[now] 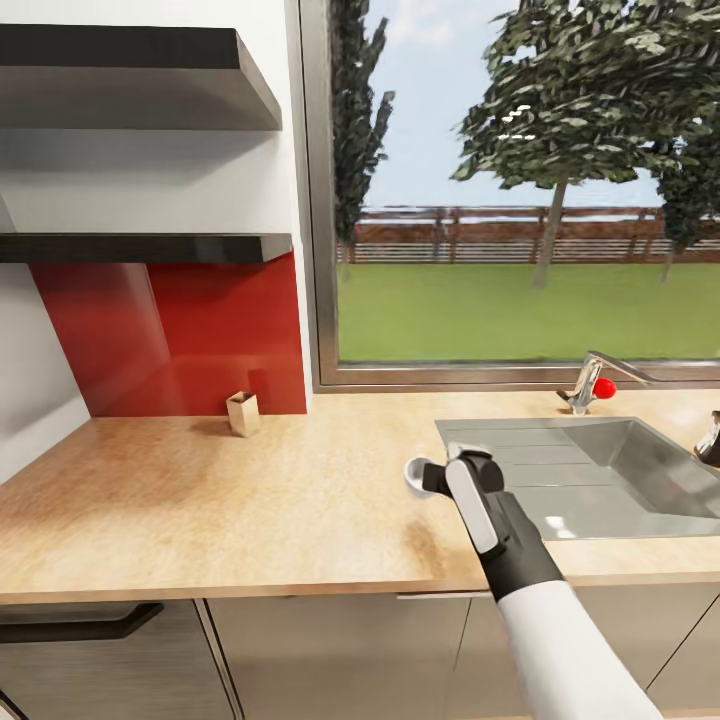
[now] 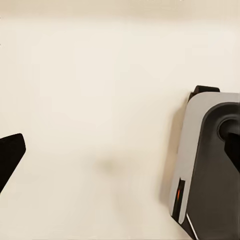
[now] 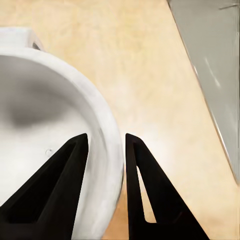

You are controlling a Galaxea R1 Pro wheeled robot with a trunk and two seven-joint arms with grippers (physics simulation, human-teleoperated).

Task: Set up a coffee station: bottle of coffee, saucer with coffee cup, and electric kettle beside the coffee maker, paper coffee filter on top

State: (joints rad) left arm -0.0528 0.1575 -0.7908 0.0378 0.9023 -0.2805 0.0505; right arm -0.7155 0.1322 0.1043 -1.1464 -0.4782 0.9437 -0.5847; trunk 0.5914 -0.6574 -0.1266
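Observation:
The white coffee cup is by the sink's left edge on the kitchen countertop. My right gripper is shut on it. In the right wrist view the two black fingers pinch the coffee cup's rim, one inside the bowl and one outside, and the right gripper straddles that rim. Whether the cup rests on the worktop or hangs just above it I cannot tell. In the left wrist view the left gripper is open over a plain cream surface, with a black fingertip at each side edge.
A steel sink with a tap and a red knob lies right of the cup. A small tan open box stands by the red backsplash. Two black shelves hang above. A grey and black robot part is beside the left gripper.

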